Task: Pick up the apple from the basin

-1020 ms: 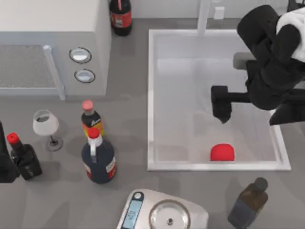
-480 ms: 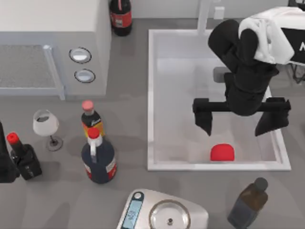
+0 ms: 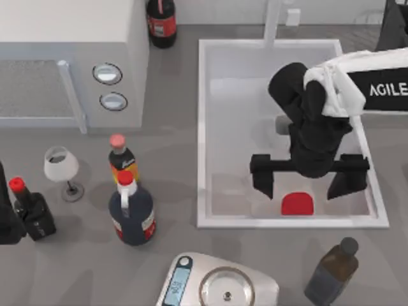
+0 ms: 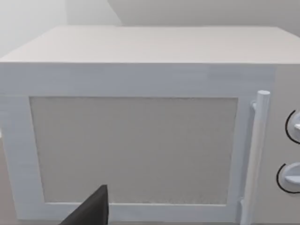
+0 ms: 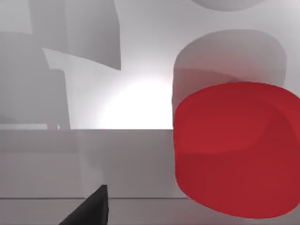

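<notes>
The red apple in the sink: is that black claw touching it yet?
Apart. In the top view the right claw stands open, its fingers on either side of the apple, with white basin floor showing between them.

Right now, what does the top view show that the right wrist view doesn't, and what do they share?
Top view alone: the right end effector open, its fingers straddling above the apple, which lies near the basin's front rim; plus the microwave, bottles, a wine glass and a kitchen scale on the table around the basin.
Right wrist view alone: the apple's side up close, with its shadow on the white floor behind it.
Both share: the red apple and the white basin.
</notes>
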Controlling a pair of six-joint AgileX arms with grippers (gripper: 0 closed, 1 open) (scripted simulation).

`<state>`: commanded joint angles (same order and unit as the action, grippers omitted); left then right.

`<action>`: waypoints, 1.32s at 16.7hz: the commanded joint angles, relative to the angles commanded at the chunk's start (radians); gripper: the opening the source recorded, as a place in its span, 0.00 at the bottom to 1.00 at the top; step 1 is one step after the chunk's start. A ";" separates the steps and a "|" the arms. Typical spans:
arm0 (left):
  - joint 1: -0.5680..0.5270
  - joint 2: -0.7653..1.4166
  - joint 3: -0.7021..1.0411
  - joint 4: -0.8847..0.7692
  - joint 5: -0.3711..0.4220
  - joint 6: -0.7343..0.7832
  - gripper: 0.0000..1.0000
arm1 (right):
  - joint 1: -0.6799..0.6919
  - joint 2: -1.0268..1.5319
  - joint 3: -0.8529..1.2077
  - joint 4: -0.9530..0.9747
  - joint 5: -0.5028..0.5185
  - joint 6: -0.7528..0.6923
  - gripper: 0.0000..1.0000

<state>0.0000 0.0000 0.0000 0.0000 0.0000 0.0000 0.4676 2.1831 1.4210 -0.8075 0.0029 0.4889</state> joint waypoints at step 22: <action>0.000 0.000 0.000 0.000 0.000 0.000 1.00 | 0.003 0.174 -0.105 0.279 0.002 0.003 0.17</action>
<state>0.0000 0.0000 0.0000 0.0000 0.0000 0.0000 0.4708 2.3575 1.3155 -0.5288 0.0047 0.4921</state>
